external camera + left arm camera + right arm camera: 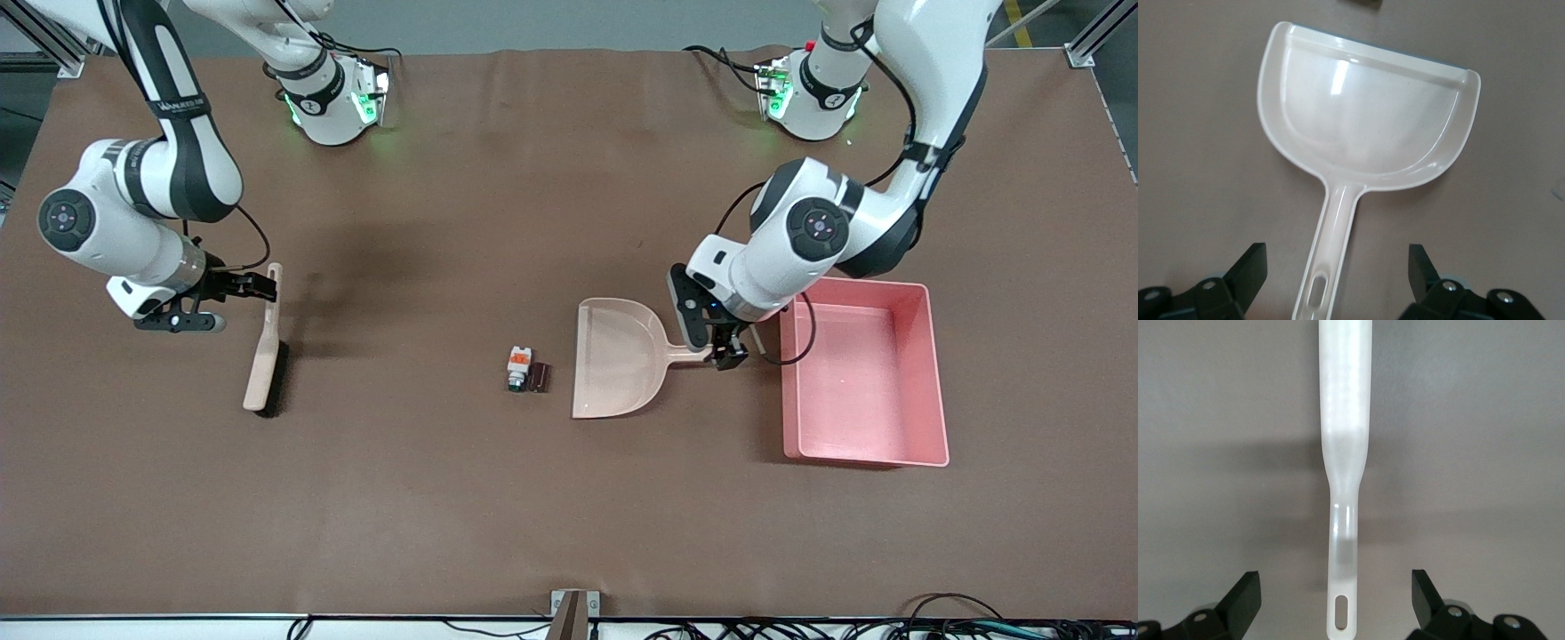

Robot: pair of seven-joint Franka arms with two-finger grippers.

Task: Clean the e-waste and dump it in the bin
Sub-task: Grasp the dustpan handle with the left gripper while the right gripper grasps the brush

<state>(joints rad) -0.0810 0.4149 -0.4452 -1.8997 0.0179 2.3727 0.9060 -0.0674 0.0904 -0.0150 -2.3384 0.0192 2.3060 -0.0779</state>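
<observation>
E-waste (526, 370) lies on the brown table (498, 498) as two small parts touching side by side: a white block (519, 367) with an orange label and a green tip, and a dark brown cylinder (539, 377) against it. Both sit just beside the open mouth of the beige dustpan (615, 357), well clear of either pair of fingers. The left gripper (1338, 270) hangs high over the dustpan's handle, its black fingers (1250, 267) spread wide with the handle running between them, touching neither. The pink bin (933, 356), a low-walled rectangular tub, stands beside that gripper toward the left arm's end of the table; the arm's wrist covers part of its rim. The right gripper (1337, 593) hovers over the brush (265, 351), its fingers (1245, 590) equally wide apart on either side of the pale handle, gripping nothing. From the front, the brush's dark bristles show only as a thin edge, and the wrist views cut off both grippers' bodies.
</observation>
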